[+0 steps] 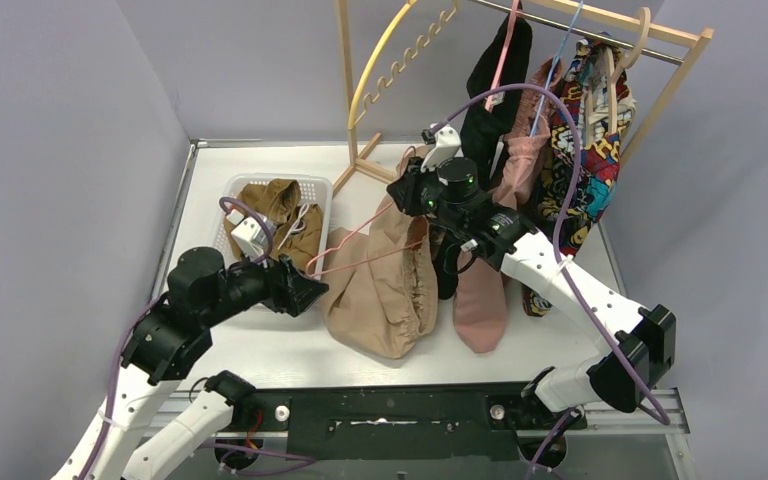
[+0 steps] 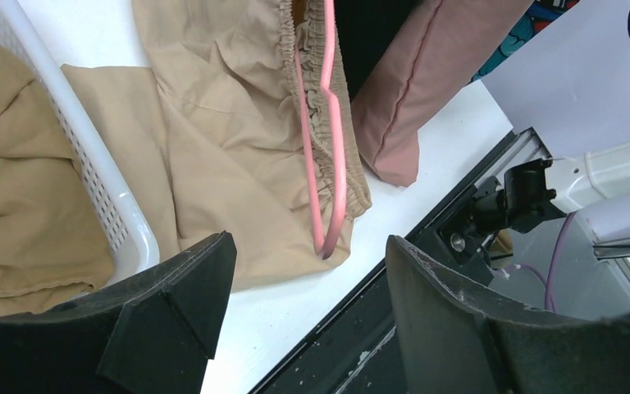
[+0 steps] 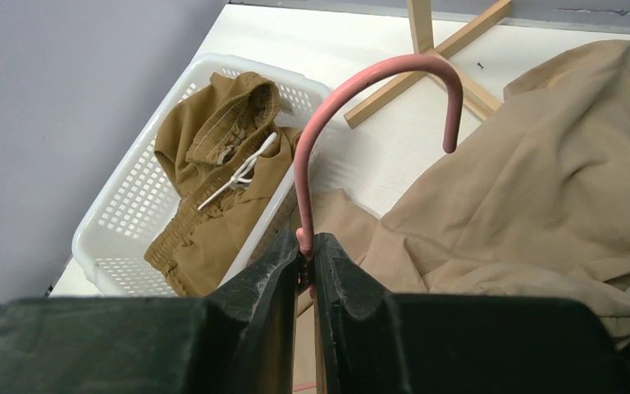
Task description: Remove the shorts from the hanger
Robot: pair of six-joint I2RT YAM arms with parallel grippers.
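Note:
The beige-tan shorts (image 1: pixel 385 290) lie crumpled on the table, their gathered waist still threaded on a pink hanger (image 2: pixel 328 148). My right gripper (image 3: pixel 306 250) is shut on the stem of the hanger's hook (image 3: pixel 353 90), just above the shorts (image 3: pixel 541 189). My left gripper (image 2: pixel 308 312) is open with nothing between its fingers, hovering over the table just near of the shorts' lower corner (image 2: pixel 230 123) and next to the basket. Olive-brown shorts (image 1: pixel 280 205) lie in the basket. Black shorts (image 1: pixel 490 100) and dusty pink shorts (image 1: pixel 485 290) hang from the rack.
A white mesh basket (image 1: pixel 245 190) stands at the left, its rim (image 2: pixel 107 189) close to my left fingers. A wooden clothes rack (image 1: pixel 360 160) stands at the back with a colourful patterned garment (image 1: pixel 580 150). The black front rail (image 2: pixel 426 271) runs along the table's near edge.

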